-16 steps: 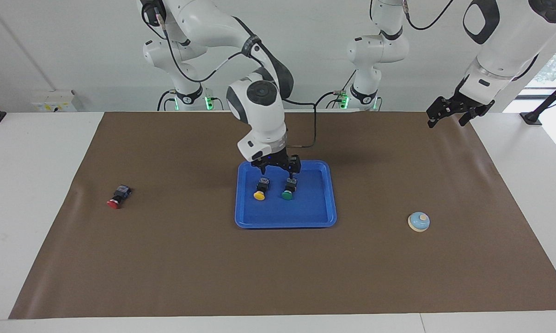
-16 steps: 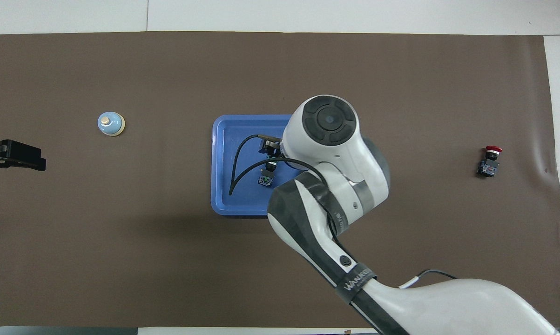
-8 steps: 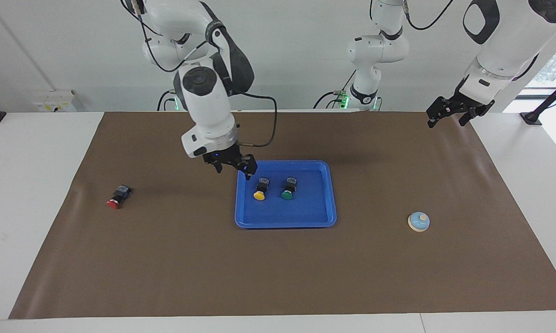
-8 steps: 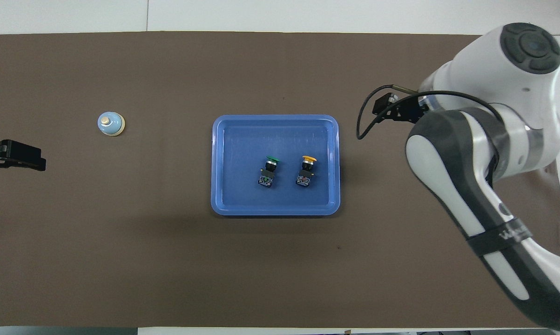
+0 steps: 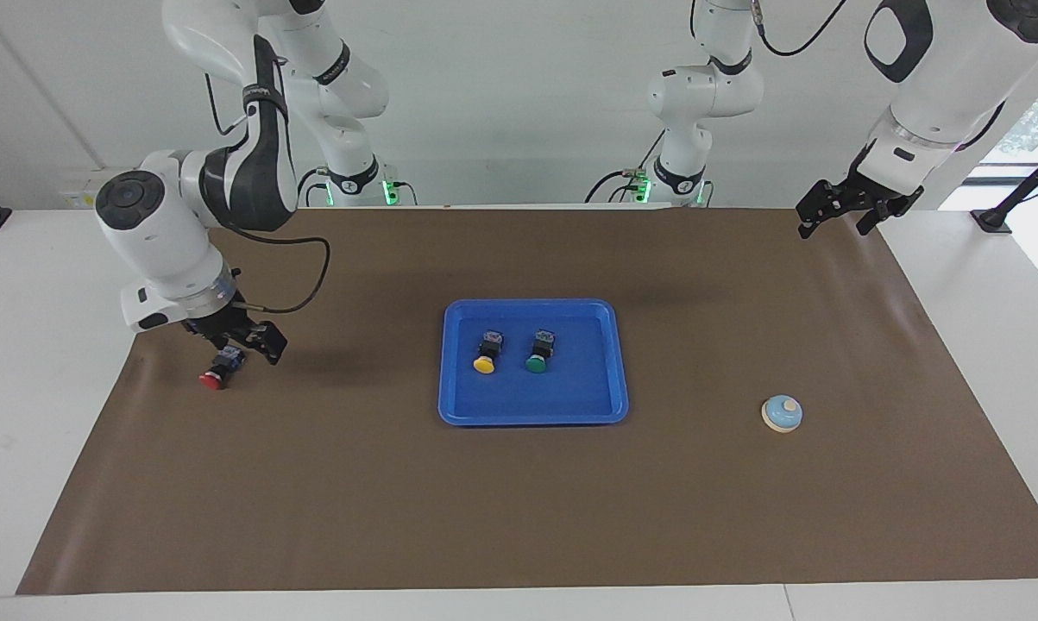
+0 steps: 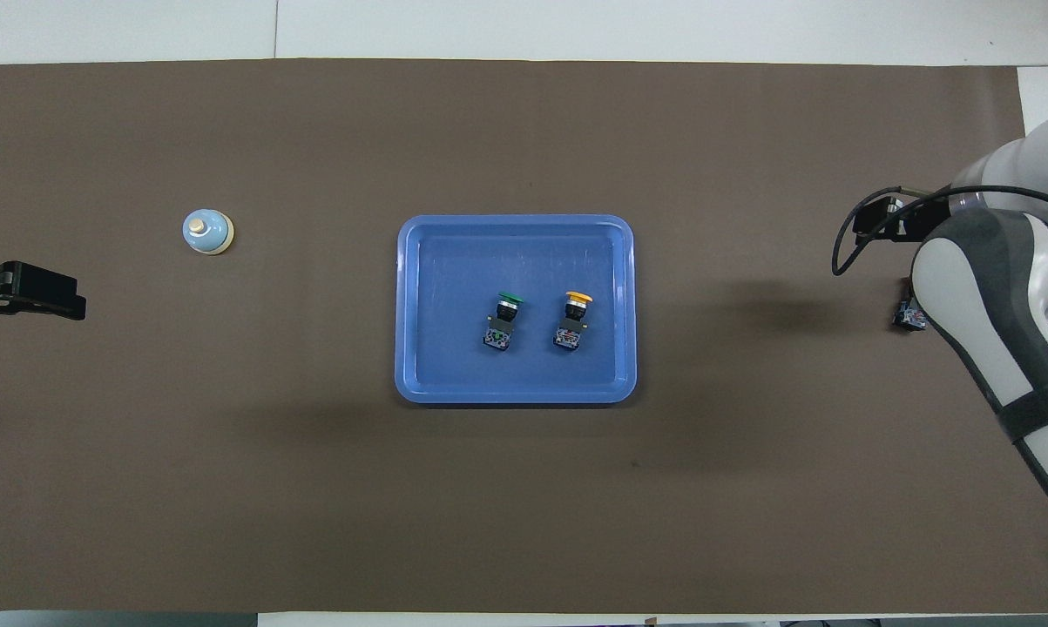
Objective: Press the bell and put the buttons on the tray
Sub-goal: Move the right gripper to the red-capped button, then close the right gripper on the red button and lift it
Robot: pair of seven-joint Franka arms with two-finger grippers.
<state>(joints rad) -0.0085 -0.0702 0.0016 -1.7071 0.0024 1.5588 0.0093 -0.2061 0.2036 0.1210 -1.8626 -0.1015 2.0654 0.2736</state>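
The right gripper [image 5: 235, 343] hangs over the red button [image 5: 219, 369] at the right arm's end of the table, fingers apart. The button lies on its side, so an off-centre pinch may flick it away. The yellow button [image 5: 486, 355] and green button [image 5: 538, 354] sit in the tray [image 5: 615, 362]. The left gripper [image 5: 855, 207] waits, fingers apart, well apart from the bell [image 5: 781, 415].

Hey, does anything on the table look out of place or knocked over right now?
Only the red button: it lies on its side on the brown mat, toward the right arm's end, outside the blue tray where the yellow button and green button already lie. Nothing looks spilled or damaged.
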